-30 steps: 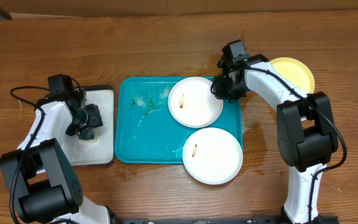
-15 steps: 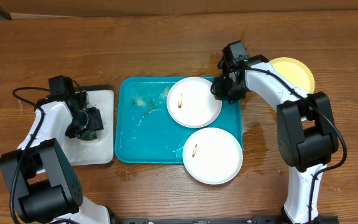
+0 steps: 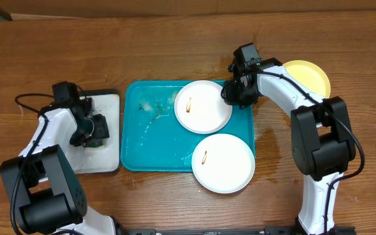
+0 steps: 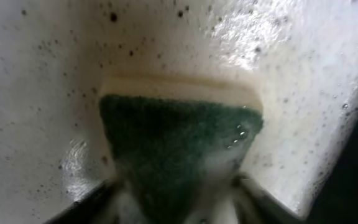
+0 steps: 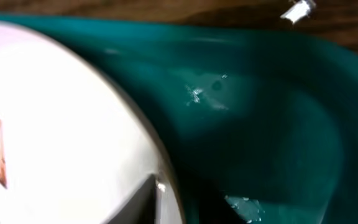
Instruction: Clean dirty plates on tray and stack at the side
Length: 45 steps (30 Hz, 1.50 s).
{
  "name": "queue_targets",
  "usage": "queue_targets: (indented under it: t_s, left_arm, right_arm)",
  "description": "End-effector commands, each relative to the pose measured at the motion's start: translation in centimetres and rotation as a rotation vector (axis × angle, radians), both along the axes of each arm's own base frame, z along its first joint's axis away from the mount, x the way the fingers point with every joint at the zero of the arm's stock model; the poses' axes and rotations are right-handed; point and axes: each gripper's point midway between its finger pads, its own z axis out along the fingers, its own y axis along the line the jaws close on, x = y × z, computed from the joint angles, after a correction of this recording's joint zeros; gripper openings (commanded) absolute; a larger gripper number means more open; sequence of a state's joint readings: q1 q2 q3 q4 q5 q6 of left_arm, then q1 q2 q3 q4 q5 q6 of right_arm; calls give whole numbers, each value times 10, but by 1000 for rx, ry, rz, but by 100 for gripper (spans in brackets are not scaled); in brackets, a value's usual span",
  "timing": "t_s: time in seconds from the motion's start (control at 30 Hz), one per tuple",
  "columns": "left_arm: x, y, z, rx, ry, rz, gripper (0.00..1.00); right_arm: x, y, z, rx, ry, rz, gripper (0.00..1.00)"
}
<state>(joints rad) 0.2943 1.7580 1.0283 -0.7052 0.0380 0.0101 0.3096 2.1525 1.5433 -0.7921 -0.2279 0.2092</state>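
A wooden table (image 3: 175, 52) carries the teal tray (image 3: 145, 147), the landmark here, wet and smeared in its far left part. Just left of the tray lies a smaller white tray (image 3: 109, 156) with a dark rim. One white plate (image 3: 204, 108) sits in the tray's far right corner. A second white plate (image 3: 224, 163) rests on the tray's near right corner and overhangs its edge. A pale yellow plate (image 3: 312, 75) lies on the table to the right of the tray, apart from it. The right gripper (image 3: 230, 94) is at the far plate's right rim; I cannot tell whether its fingers pinch it. Left of the tray, the left gripper (image 3: 96, 127) is closing around a green sponge (image 4: 173, 143) on the white tray. Each white plate bears a small brown smear (image 3: 190, 106).
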Motion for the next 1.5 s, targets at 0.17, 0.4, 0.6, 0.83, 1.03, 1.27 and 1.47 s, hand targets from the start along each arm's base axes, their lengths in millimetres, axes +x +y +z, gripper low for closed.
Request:
queue_targets:
  t_s: [0.17,0.4,0.6,0.83,1.03,1.27,1.47]
  left_arm:
    - [9,-7,3,-31,-48,-3,29]
    - [11,-6,5,-26,-53,-4,4]
    - [21,-2,15,-13,-80,-2,4]
    - [36,1,56,-10,-126,9,4]
    - [44,3,98,17,-221,9,4]
    - [36,1,139,42,-315,20,5]
    - [29,-2,139,32,-293,1,4]
  right_arm:
    - [-8,-3,-8,-24,19,1,6]
    - [-7,-3,-8,-22,14,1,4]
    - [-4,-4,2,-23,20,-5,4]
    - [-1,-4,21,-22,15,-5,4]
    - [0,-6,23,-39,7,-8,4]
    - [-4,-10,21,-63,20,-6,10]
    - [-4,-9,21,-63,20,-3,26]
